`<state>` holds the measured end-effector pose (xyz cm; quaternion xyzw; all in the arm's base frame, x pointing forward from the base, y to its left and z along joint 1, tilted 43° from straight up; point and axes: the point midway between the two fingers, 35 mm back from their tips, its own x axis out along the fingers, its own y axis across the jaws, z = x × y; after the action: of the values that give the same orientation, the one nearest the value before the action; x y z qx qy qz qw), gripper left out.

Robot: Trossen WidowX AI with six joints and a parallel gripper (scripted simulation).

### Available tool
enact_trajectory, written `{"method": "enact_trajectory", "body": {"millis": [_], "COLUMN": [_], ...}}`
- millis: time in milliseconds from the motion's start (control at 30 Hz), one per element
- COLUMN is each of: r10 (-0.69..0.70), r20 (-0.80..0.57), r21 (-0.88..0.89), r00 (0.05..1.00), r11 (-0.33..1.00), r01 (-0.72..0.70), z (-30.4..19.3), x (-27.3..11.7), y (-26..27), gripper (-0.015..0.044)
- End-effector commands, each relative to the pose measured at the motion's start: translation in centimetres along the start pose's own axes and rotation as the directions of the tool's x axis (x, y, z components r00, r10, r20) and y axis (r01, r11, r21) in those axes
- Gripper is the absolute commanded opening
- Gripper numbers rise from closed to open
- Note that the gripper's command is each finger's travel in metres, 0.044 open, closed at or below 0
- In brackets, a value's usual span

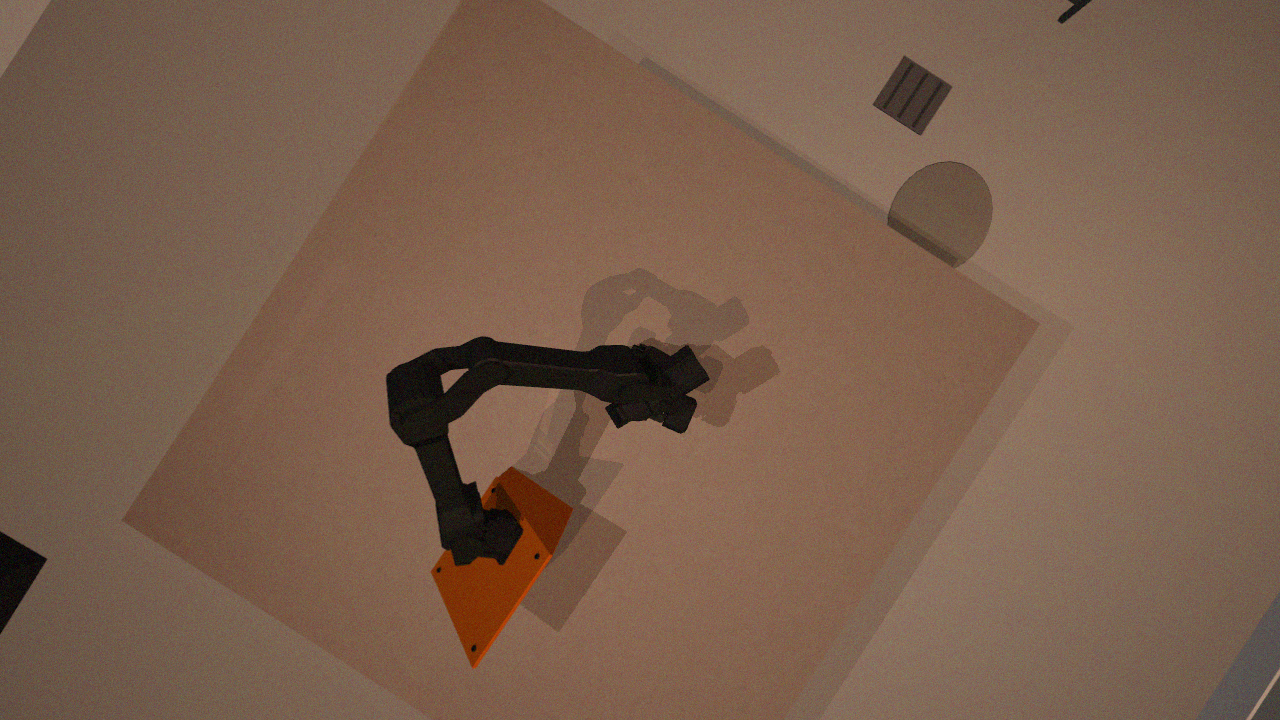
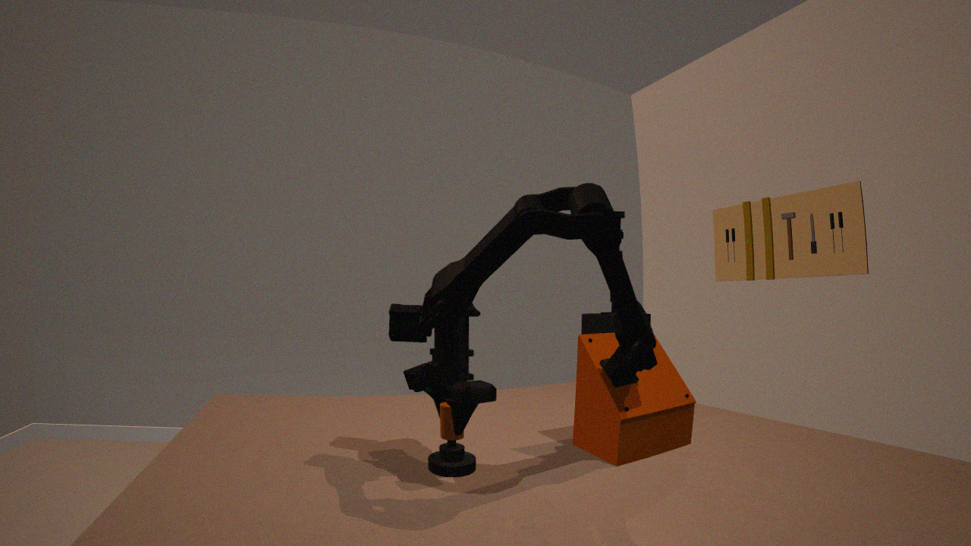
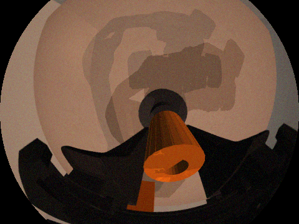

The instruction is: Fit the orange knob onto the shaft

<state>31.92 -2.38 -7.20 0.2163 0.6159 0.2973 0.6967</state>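
Observation:
The orange knob [image 2: 446, 422] [image 3: 169, 134] is upright between the fingers of my gripper [image 2: 452, 428] [image 3: 167, 129], which is shut on it. In the exterior view the knob's lower end is just over the dark shaft [image 2: 451, 442], and a short piece of shaft shows between knob and pedestal. Whether the tip is inside the hole cannot be told. The dark round pedestal [image 2: 451, 466] [image 3: 146, 109] stands on the table below. The wrist view shows the hole in the knob's top, but the knob hides the shaft. In the top view the arm hides knob, pedestal and fingers.
The arm's orange wedge-shaped base [image 1: 492, 595] [image 2: 597, 414] stands on the table [image 1: 805, 447] [image 2: 271, 441], to the right of the pedestal in the exterior view. A tool board [image 2: 815, 196] hangs on the wall. The arm's shadows cross the table around the pedestal.

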Motion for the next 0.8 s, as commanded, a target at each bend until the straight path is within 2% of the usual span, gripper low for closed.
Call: {"method": "enact_trajectory", "body": {"millis": [0, 767], "r10": [-0.002, -0.002], "r20": [0.003, 0.003], "r21": [-0.007, -0.007], "r00": [1.000, 1.000], "r11": [1.000, 1.000], "r01": [0.002, 0.002], "z": [0.19, -0.38], "x": [0.12, -0.14], "y": [-0.03, 0.19], "gripper": [0.0000, 0.0000]}}
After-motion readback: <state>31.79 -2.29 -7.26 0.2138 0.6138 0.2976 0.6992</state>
